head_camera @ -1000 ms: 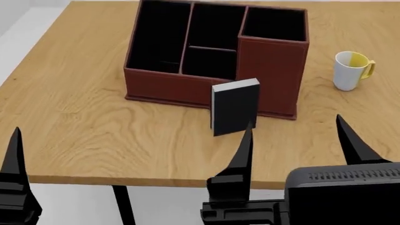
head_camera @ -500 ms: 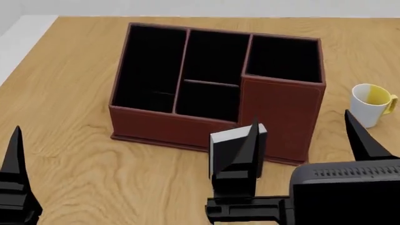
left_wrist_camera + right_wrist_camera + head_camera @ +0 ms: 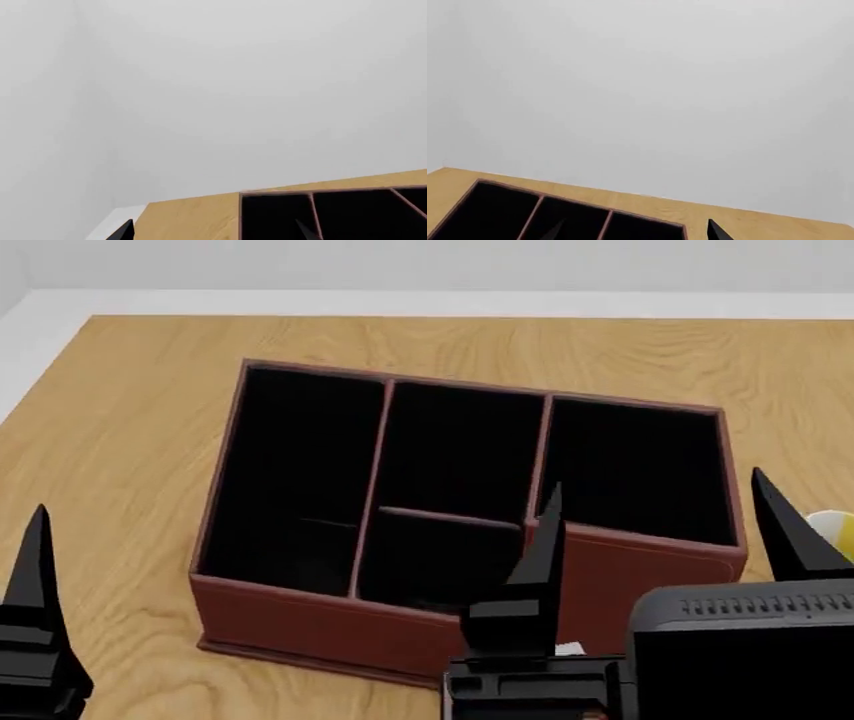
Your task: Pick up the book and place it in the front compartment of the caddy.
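The right gripper (image 3: 661, 540) stands spread and empty above the caddy (image 3: 320, 615); the left gripper (image 3: 34, 580), only partly in view, cannot be judged. The book (image 3: 571, 648) shows only as a white sliver against the caddy's near wall, leaving the front compartment (image 3: 434, 560) unfilled, presumably awaiting pickup.

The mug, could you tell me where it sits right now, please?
In the head view, only a sliver of the mug shows at the right edge, on the table beside the caddy.
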